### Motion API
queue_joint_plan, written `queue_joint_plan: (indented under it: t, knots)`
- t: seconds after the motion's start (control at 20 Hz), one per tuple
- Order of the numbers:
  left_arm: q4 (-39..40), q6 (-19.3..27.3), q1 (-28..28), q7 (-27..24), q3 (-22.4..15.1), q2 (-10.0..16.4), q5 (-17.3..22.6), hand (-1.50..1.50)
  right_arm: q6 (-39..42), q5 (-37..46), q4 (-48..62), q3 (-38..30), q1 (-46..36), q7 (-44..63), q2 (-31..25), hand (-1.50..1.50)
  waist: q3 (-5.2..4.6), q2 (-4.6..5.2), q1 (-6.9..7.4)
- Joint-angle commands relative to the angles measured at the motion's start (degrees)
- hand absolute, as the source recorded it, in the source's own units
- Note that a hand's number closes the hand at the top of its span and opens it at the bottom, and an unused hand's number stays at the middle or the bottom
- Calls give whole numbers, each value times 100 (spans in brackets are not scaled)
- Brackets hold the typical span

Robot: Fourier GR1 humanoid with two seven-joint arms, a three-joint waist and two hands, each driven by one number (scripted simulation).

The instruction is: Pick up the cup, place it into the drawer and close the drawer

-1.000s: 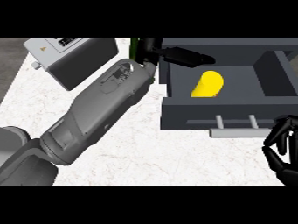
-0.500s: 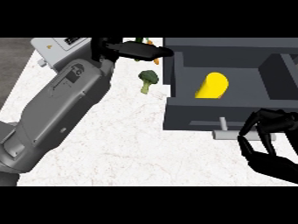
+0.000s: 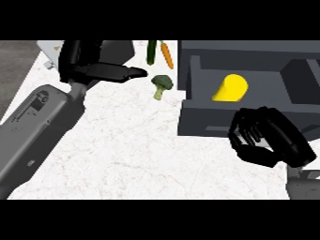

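The yellow cup (image 3: 230,89) lies inside the open dark grey drawer (image 3: 190,70) at the upper right. My right hand (image 3: 266,138) sits over the drawer's front panel (image 3: 204,123) with its fingers curled, hiding the handle; nothing shows inside its grasp. My left hand (image 3: 86,65) is at the upper left, well clear of the drawer, with its thumb stretched out to the right and nothing in it.
A small broccoli (image 3: 162,85) lies on the white counter (image 3: 141,150) just left of the drawer. Behind it, a carrot (image 3: 167,54) and a dark green vegetable (image 3: 150,51) lie side by side. A grey appliance (image 3: 50,49) is partly hidden behind my left hand.
My left hand has pulled back leftward out of the drawer, leaving the cup inside. My right hand has risen from the lower right edge up to the drawer's front.
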Motion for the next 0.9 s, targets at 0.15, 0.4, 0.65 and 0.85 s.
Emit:
queue_joint_plan:
  t: [0.15, 0.4, 0.65, 0.85]
  knots:
    - [-637, -375, 1030, -173, 324, 545, 50, -150, -934, 1598, 1679, 674, -613, -410, 96, 150, 2, 29, -27]
    - [-1518, -585, 1784, 2, 625, 1008, 168, -150, -1427, 1733, 3519, 280, -1675, -810, 338, 150, 6, 25, 19]
    - [-1362, -1049, 2305, -416, 793, 1002, 140, -150, -1821, 1725, 5405, -104, -2855, -1223, 627, 150, 6, 71, 51]
    - [-1301, -1218, 2161, -257, 1004, 1084, 151, -150, -1830, 1513, 6629, -564, -3635, -1772, 462, 150, 10, 98, 28]
